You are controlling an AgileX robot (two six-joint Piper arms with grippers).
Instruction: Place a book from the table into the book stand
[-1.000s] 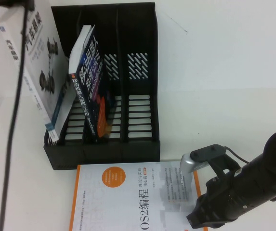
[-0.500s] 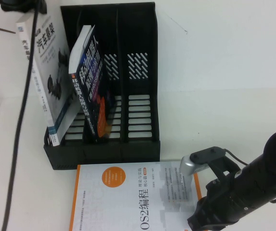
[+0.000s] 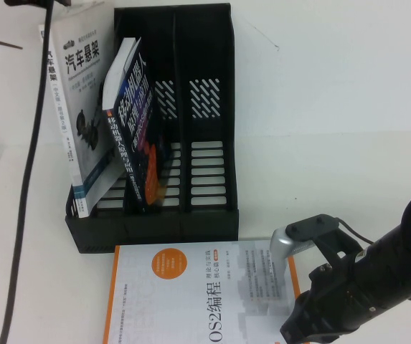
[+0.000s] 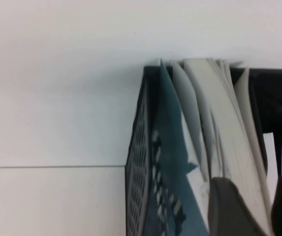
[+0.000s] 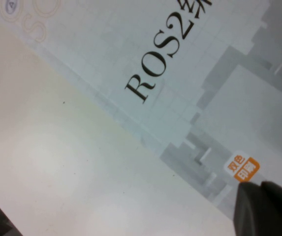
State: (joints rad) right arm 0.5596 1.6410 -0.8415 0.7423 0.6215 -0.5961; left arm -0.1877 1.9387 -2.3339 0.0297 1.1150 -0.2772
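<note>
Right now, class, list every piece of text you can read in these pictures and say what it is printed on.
"汽车悬架": cover of the large white paperback leaning in the black plastic file rack.
"ROS2": cover of the orange-circled white book lying flat on the table; "编程" follows it in the high view.
Dark blue book's title and all small print: too blurred to read.

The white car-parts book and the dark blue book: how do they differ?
The white car-parts book stands in the book stand's left compartment, left gripper at its pages; the dark blue book is shorter, tilted in the next slot. Both lean. The right gripper hovers over the orange-circle book.
</note>
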